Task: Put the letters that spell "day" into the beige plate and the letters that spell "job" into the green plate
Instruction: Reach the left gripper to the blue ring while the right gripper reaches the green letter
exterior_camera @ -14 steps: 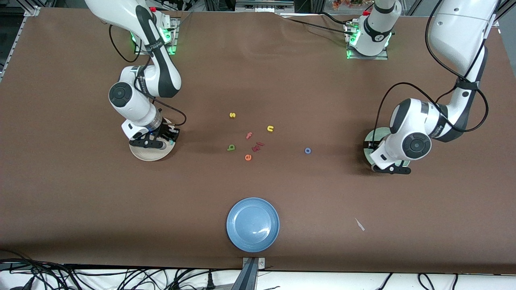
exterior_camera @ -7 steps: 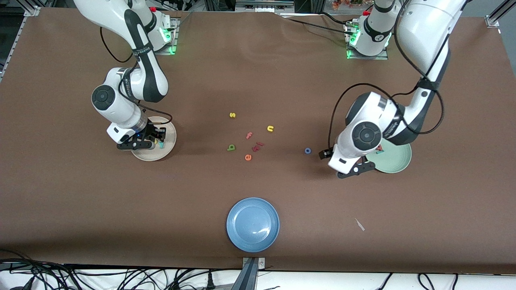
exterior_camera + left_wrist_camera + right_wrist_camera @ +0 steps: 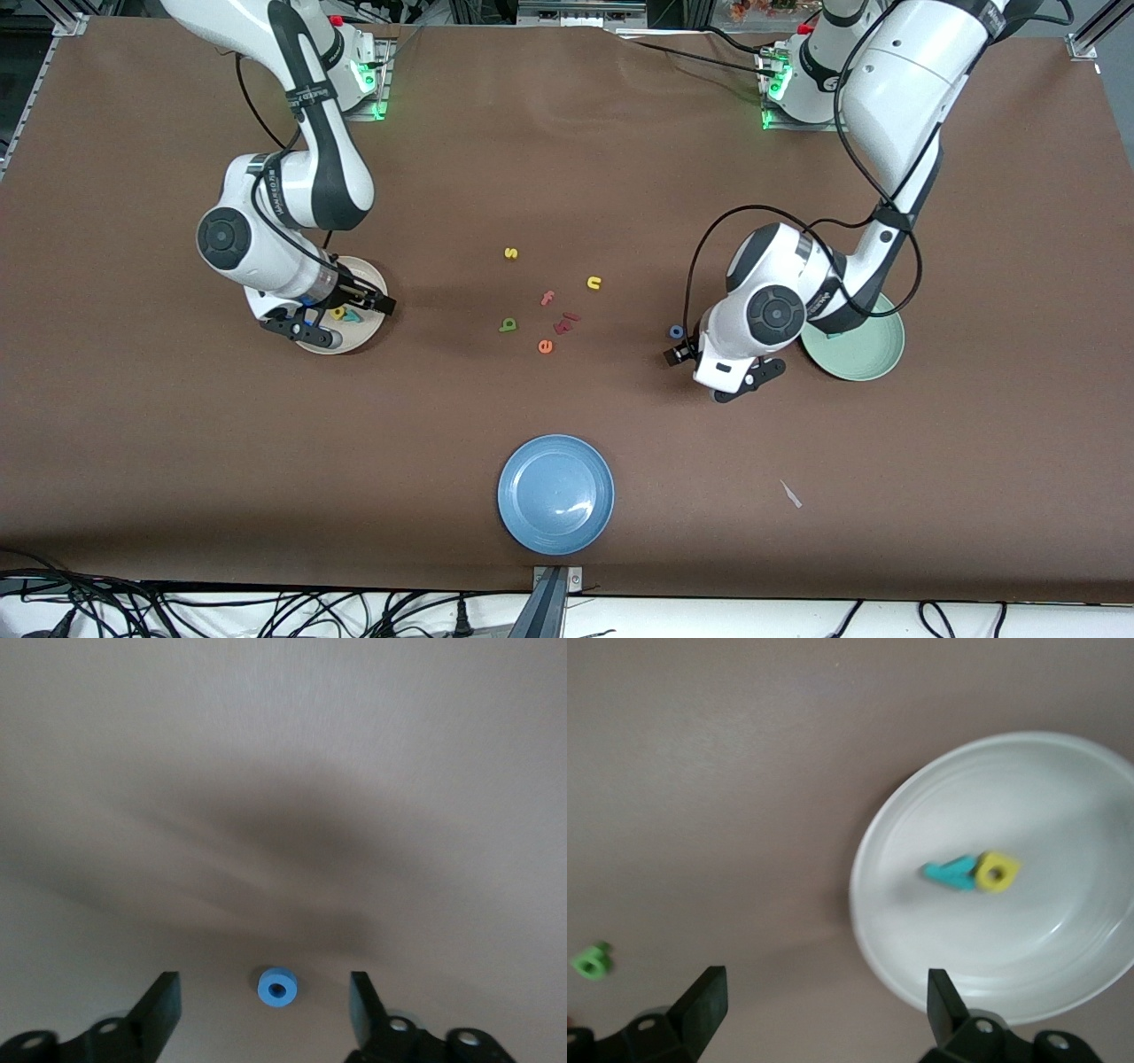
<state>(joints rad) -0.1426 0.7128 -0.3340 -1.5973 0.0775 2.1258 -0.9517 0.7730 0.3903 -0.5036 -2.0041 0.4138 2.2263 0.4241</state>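
The blue "o" lies flat on the brown table, and my left gripper hangs open around it without touching; in the front view this "o" sits beside the left gripper. The green plate is partly under the left arm, and a teal piece shows in it. My right gripper is open and empty above the edge of the beige plate, which holds the teal "y" and the yellow letter. The green letter lies mid-table.
Mid-table lie a yellow "s", a yellow "u", a pink "f", dark red pieces and an orange "e". A blue plate sits near the front edge, with a white scrap toward the left arm's end.
My right gripper opened and left the teal "y" in the beige plate. The left arm swung from over the green plate to the blue "o".
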